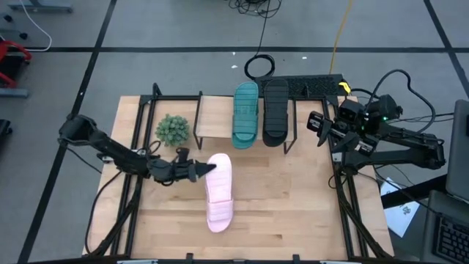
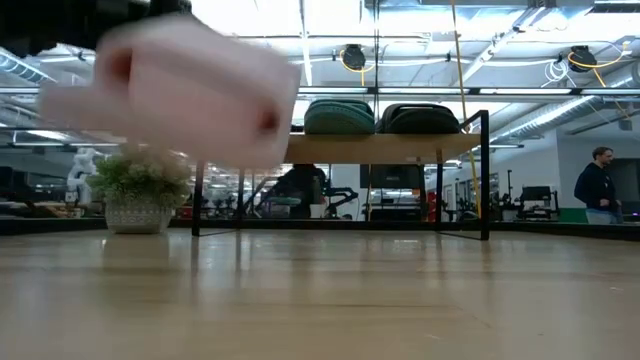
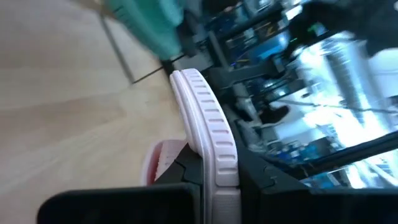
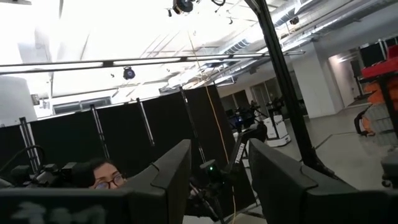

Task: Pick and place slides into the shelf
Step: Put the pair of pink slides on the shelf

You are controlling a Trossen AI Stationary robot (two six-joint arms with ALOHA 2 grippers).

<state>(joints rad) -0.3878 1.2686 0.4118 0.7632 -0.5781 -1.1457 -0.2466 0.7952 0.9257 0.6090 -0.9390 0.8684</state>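
Observation:
The pale pink slide [image 1: 219, 192] hangs over the middle of the table, with my left gripper [image 1: 206, 170] shut on it from its left. In the low view the pink slide [image 2: 180, 85] is a blur well above the tabletop. The teal slide [image 1: 246, 114] and the black slide [image 1: 275, 111] lie side by side on the shelf's plank top [image 1: 212, 117]; the low view shows the teal slide [image 2: 340, 117] and the black slide [image 2: 418, 118] resting on the shelf [image 2: 380, 147]. My right gripper [image 4: 221, 180] waits raised at the table's right, open with nothing between its fingers. My left gripper pinches the pink slide's sole between its two fingers, the ribbed side edge [image 3: 219, 163] running out from between them. The fingers [image 3: 186, 174] come level from the table's left, across the slide, near its far end [image 1: 216, 167]. The slide is lifted clear of the table.
A small potted plant [image 1: 173, 129] stands on the table left of the shelf, also visible in the low view as the plant [image 2: 140, 195]. Bare plank remains on the shelf left of the teal slide. Black frame rails [image 1: 344, 191] run along the table's sides. A person [image 2: 598, 185] stands far behind.

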